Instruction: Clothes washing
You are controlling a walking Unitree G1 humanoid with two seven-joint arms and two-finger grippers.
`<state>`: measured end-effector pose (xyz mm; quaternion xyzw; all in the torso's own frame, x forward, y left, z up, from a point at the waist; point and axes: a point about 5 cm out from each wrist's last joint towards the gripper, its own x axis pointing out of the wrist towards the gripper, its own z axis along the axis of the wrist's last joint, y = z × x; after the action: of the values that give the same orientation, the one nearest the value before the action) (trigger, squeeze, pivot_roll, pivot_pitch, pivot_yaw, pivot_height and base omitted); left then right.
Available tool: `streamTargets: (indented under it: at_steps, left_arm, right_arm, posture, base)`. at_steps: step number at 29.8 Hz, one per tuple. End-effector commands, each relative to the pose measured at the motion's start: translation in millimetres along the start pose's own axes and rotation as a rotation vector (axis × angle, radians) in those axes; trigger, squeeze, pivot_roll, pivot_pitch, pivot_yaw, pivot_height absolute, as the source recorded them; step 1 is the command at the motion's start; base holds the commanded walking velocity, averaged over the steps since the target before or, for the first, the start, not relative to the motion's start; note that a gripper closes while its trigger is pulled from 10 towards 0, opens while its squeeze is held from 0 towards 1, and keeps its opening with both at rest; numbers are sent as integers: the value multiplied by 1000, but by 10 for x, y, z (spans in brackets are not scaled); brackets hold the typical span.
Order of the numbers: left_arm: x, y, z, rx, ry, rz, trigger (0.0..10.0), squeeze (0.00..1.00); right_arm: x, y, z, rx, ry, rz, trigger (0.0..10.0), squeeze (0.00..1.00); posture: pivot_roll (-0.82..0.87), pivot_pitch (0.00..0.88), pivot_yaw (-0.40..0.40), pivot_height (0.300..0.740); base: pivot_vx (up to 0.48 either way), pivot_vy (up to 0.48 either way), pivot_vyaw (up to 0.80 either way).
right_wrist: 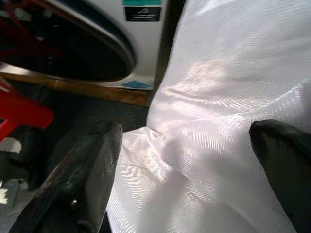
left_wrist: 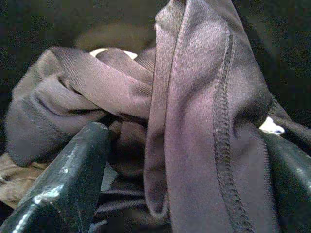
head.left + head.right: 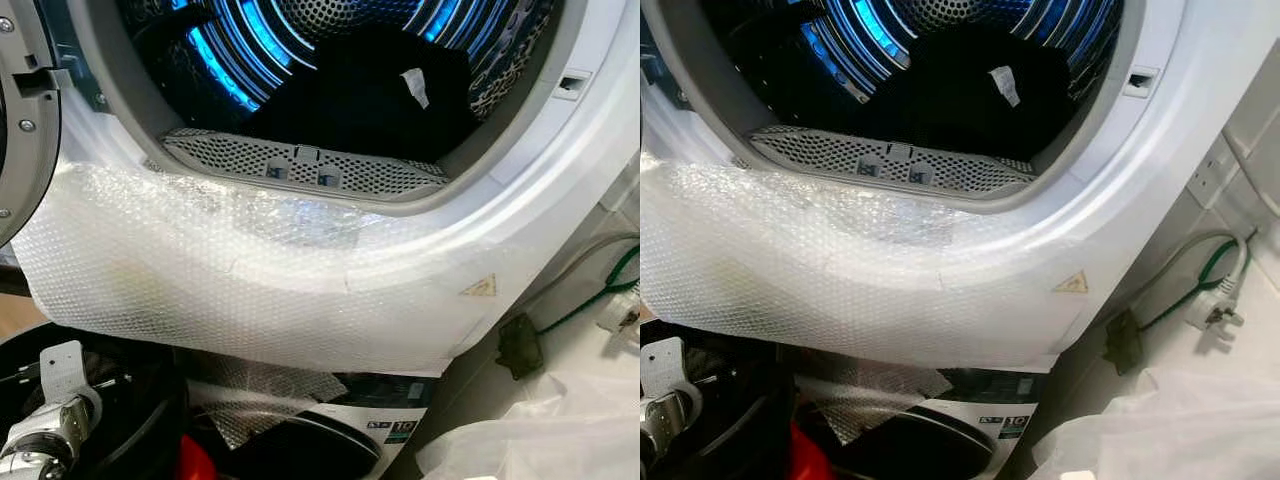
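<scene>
The machine's drum (image 3: 250,60) stands open and lit blue, with a pile of dark clothes (image 3: 350,90) inside showing a white label. Low at the left, my left arm (image 3: 45,420) reaches down into a black basket (image 3: 140,420). In the left wrist view my left gripper (image 2: 184,184) is open, its fingers (image 2: 73,184) wide apart on either side of a dark purple-grey garment (image 2: 194,121) that hangs bunched between them. My right gripper (image 1: 184,170) hangs open over white plastic sheeting (image 1: 218,121), holding nothing.
Bubble wrap (image 3: 230,270) covers the machine's lower front rim, below a grey lint grille (image 3: 300,165). The open door (image 3: 20,120) is at the left. A second machine (image 3: 370,420) sits underneath. A green and grey cable with a plug (image 3: 1210,295) lies at the right.
</scene>
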<state>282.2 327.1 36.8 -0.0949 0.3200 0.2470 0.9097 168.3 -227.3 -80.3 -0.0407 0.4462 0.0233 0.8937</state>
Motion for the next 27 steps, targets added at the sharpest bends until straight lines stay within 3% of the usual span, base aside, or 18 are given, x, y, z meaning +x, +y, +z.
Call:
streamTargets:
  at_steps: [1,8,18,19,20,21,27]
  left_arm:
    - [8,-119,-13,-31,5,-19,10000,0]
    - [11,-295,10,-81,-1,-41,10000,0]
    - [7,-403,100,-111,-22,-40,10000,0]
    - [7,-411,100,-105,-20,-37,5490,0]
    - [7,-415,100,-101,-20,-36,2039,0]
    - [7,-423,97,-97,-18,-39,0,0]
    - [5,-476,75,-87,-8,-59,0,0]
  right_arm:
    - [-32,-126,15,11,-26,-37,10000,0]
    - [-86,-257,-33,10,-33,-71,10000,0]
    - [-118,-280,-93,28,-42,-79,10000,0]
    - [-122,-287,-101,39,-44,-86,10000,0]
    - [-126,-287,-111,40,-43,-87,10000,0]
    - [-129,-286,-120,43,-42,-88,10000,0]
    - [-139,-299,-143,53,-38,-93,10000,0]
  posture:
    - [-106,0,-143,740]
    - [-148,0,-157,740]
    - [-194,0,-143,740]
    - [-198,0,-141,740]
    - [-204,0,-139,740]
    - [-211,0,-136,740]
    - [-215,0,-133,740]
  base:
    - [0,0,0]
    - [0,0,0]
    - [0,0,0]
    - [0,0,0]
    - [0,0,0]
    - [0,0,0]
    - [0,0,0]
